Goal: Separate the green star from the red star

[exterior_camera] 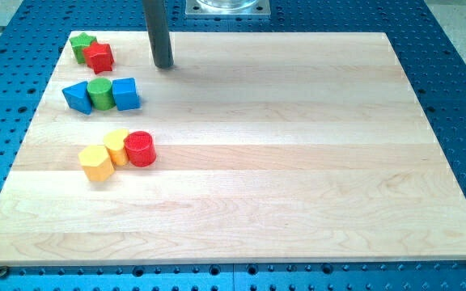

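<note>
The green star point(81, 42) sits in the board's top-left corner, close to the wooden board's point(298, 162) top and left edges, pressed against the red star point(99, 56) at its lower right. Both are small, squat and notched; their points are too small to read a heading. Nearer the view's bottom lie a blue, green, blue row, then two yellow blocks point(103, 155) and a red cylinder point(140, 149). My tip point(163, 66), bare and holding nothing, stands just right of the red star, apart from it. The board's right side is open.
</note>
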{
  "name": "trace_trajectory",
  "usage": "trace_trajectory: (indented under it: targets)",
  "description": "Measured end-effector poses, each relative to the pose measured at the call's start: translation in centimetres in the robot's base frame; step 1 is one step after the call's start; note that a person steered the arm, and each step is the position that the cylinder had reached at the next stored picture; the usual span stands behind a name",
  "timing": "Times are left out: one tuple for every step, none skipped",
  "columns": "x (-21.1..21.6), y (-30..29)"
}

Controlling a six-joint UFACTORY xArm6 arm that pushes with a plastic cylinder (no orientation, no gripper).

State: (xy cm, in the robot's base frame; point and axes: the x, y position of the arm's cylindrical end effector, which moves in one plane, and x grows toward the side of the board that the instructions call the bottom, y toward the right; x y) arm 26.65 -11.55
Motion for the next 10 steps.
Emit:
trace_trajectory:
  targets:
    - [-2.7,-2.0]
    - [-5.0,-6.4]
    - [-6.7,-11.2]
    - [-5.6,-15.9]
    - [-1.8,-16.9]
    - [0.7,-16.7]
    - [-2.4,-17.5]
    - [-3.6,-16.0]
    - [-0.6,-13.8]
    - [3.8,-13.5]
